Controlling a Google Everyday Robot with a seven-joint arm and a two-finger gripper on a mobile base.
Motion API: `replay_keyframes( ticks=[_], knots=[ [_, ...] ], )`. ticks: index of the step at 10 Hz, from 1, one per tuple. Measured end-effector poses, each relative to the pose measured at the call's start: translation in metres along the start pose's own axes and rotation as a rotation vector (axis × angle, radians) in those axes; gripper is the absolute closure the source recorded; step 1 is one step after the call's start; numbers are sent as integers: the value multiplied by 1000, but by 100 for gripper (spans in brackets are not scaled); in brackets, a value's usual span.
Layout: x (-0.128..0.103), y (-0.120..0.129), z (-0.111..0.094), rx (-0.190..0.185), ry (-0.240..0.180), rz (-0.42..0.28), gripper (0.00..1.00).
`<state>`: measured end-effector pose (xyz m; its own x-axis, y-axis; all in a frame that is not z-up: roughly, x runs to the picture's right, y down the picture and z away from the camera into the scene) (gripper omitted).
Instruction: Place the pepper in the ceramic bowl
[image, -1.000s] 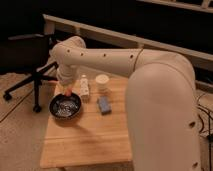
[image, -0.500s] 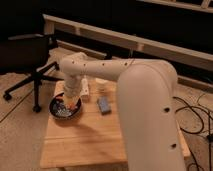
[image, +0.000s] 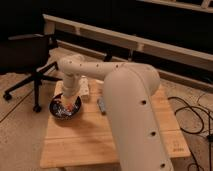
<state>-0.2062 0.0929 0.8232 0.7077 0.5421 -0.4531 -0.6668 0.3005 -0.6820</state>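
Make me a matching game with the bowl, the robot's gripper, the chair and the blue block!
Things:
1. ceramic bowl
2. gripper
3. chair
4. blue-grey block

Places:
A. on the floor, left of the table
B. reaching down into the bowl
C. on the table, right of the bowl
D. at the table's left edge

Pairs: 1-D, 2-B, 3-A, 4-C
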Motion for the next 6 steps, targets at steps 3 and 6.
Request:
replay_keyframes(
  ticks=[3, 6],
  knots=[
    [2, -13, 17, -32, 26, 12, 100],
    [-3, -21, 27, -49, 27, 1, 99]
  ],
)
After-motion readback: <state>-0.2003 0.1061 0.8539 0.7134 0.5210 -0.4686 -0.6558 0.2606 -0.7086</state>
